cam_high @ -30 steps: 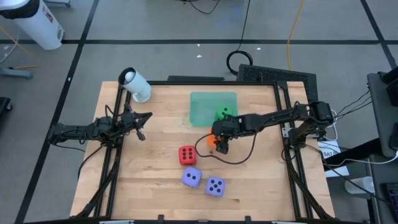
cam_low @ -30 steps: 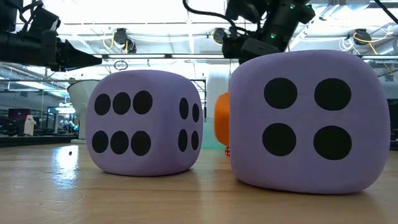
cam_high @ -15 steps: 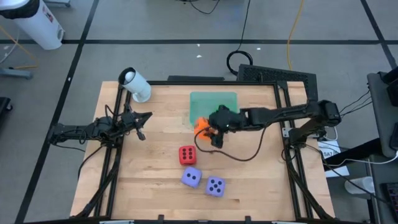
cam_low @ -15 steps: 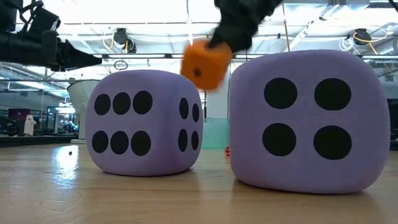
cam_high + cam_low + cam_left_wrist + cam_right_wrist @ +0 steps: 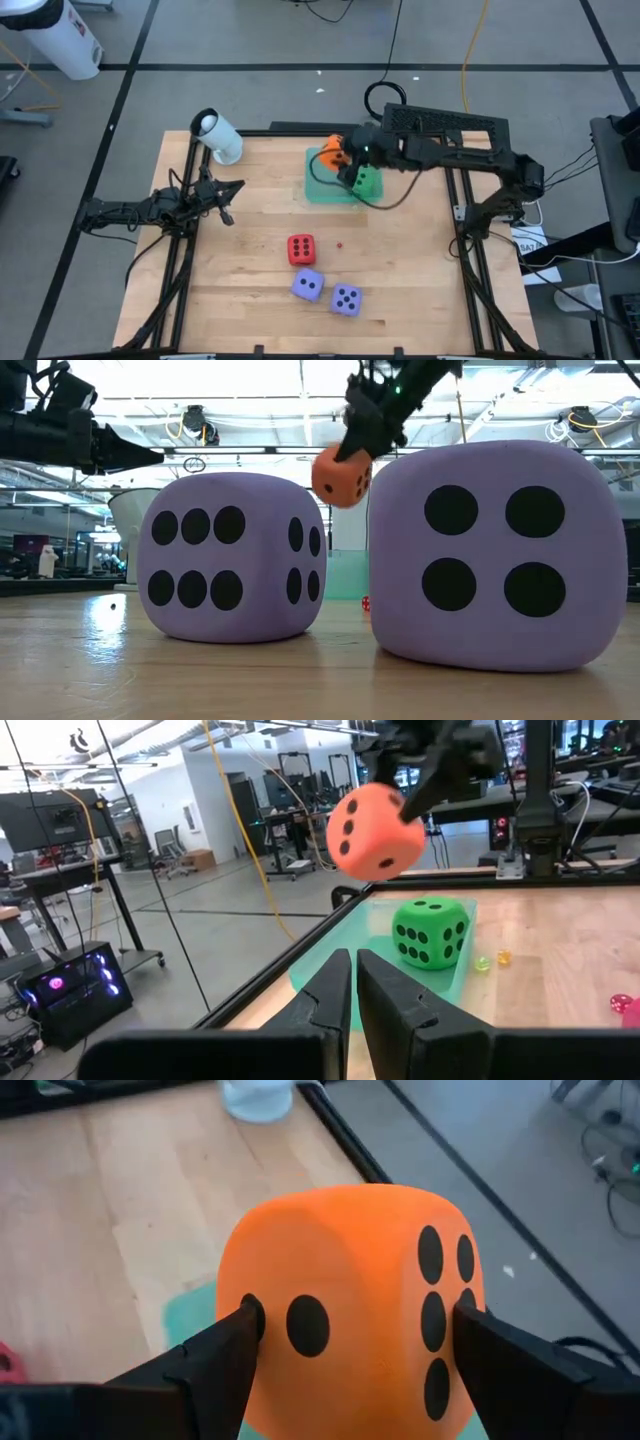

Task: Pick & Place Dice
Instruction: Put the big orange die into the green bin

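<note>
Right gripper (image 5: 343,160) fingers clamped on the soft orange cube die (image 5: 334,153), held in the air. The translucent green rectangular tray (image 5: 322,186) lies directly below the fingers, green die (image 5: 366,180) just beside; release needs a straight descent. Left gripper (image 5: 228,200) waits well apart, fingers together.

Orange die (image 5: 350,1320), green die (image 5: 430,932), red die (image 5: 301,248), two lavender dice (image 5: 235,555), all dark-pipped
</note>
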Controlling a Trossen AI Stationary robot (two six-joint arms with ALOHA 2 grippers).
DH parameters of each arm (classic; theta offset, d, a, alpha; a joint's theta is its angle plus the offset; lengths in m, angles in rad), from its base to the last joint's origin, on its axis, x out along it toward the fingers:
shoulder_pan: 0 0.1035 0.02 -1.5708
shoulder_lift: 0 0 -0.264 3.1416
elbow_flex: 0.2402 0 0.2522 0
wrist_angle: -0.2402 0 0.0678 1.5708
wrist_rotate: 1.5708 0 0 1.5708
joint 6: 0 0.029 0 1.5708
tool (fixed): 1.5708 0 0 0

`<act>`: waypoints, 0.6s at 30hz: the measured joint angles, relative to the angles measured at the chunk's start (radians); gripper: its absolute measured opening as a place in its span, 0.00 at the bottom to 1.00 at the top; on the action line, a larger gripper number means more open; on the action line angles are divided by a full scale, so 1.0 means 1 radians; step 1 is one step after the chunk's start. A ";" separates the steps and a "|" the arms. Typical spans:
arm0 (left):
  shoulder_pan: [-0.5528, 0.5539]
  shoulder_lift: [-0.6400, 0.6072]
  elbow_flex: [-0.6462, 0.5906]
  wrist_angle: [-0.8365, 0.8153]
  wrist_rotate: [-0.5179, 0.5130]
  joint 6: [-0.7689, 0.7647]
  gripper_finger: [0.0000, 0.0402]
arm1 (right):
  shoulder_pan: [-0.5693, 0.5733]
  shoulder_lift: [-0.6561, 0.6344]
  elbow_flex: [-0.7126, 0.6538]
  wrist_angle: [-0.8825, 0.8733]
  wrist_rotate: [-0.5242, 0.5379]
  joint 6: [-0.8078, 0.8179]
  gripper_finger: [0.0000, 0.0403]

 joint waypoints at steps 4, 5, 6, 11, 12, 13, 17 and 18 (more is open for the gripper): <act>0.000 0.000 0.000 0.001 0.000 0.002 0.08 | -0.040 0.065 0.000 0.000 -0.058 -0.011 0.73; 0.000 0.000 0.000 0.001 0.000 0.002 0.08 | -0.042 0.090 0.000 0.010 -0.057 -0.014 0.73; 0.000 0.000 0.000 0.001 0.000 0.002 0.08 | -0.042 0.116 0.000 0.027 -0.058 -0.017 0.73; 0.000 0.000 0.000 0.001 0.000 -0.003 0.08 | -0.024 0.223 -0.001 0.113 -0.058 -0.132 0.73; 0.000 0.000 0.000 0.001 0.000 -0.003 0.08 | -0.017 0.236 -0.001 0.121 -0.057 -0.164 0.73; 0.000 0.000 0.000 0.000 0.000 -0.004 0.08 | -0.010 0.248 -0.002 0.124 -0.057 -0.202 0.73; 0.000 0.000 0.000 -0.004 0.000 0.013 0.08 | 0.025 0.276 -0.001 0.150 -0.028 -0.347 0.73; 0.000 0.000 0.000 -0.005 -0.001 0.017 0.08 | 0.034 0.279 -0.001 0.147 -0.026 -0.386 0.73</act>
